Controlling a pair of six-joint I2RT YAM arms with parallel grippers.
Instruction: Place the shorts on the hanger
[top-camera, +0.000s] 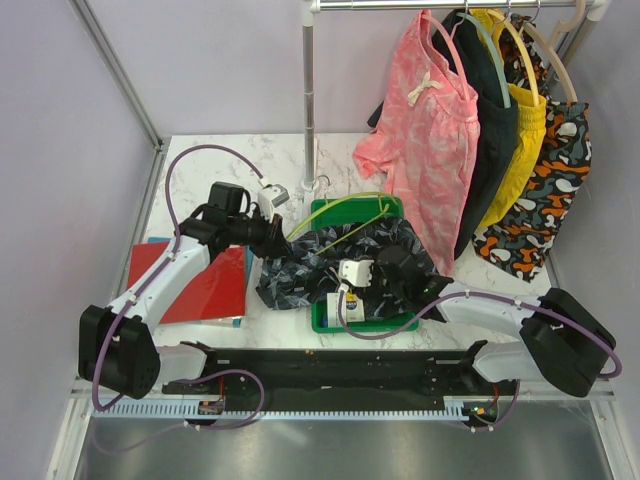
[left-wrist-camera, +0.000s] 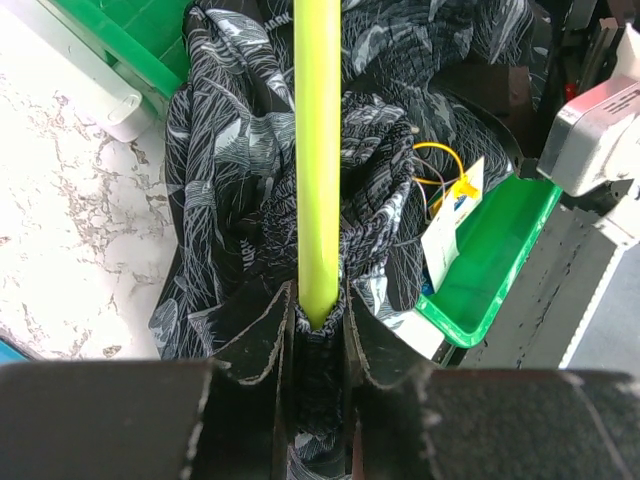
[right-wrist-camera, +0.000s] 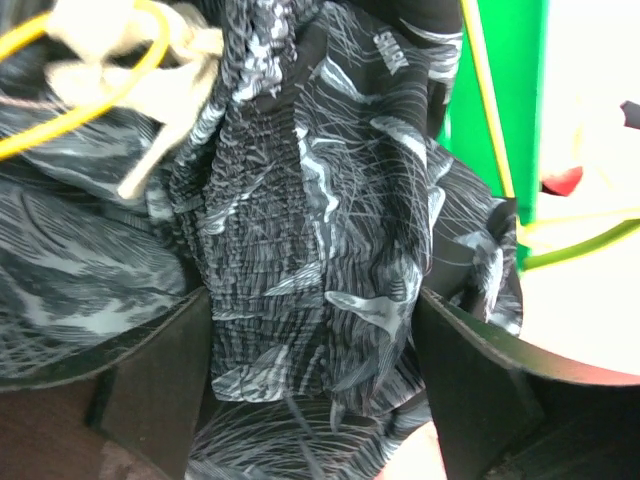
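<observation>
**1. Left tool**: pressed together on the shorts' fabric, at the hanger's end. I pinch a fold of the shorts, and one end of the lime-green bar is tucked in it just beyond my fingers.

**2. Right tool**: jaws spread wide. The gathered waistband lies between them, not pinched, and the cream drawstring sits just beyond.

**3. Shorts:** a crumpled heap over the green tray, mid-counter, between my two tools. The long axis runs left to right, and the paper tags are on the near side.

**4. Hanger:** the long axis runs from my left tool away to the right and far, slanting over the far part of the shorts. The tucked-in end is near-left and the free end reaches toward the tray's far rim. I cannot tell where the hook is.

**5. Relation for the coming move:** the bar lies above the waistband and to its left. My right arm is nearer the waistband, so I judge it should feed fabric onto the bar while my left holds the fabric at the bar's end.

**6. Red folder**: flat on the counter, left of the tray.

**7. Rail**, far right: carries other garments, the pink one foremost.
</observation>
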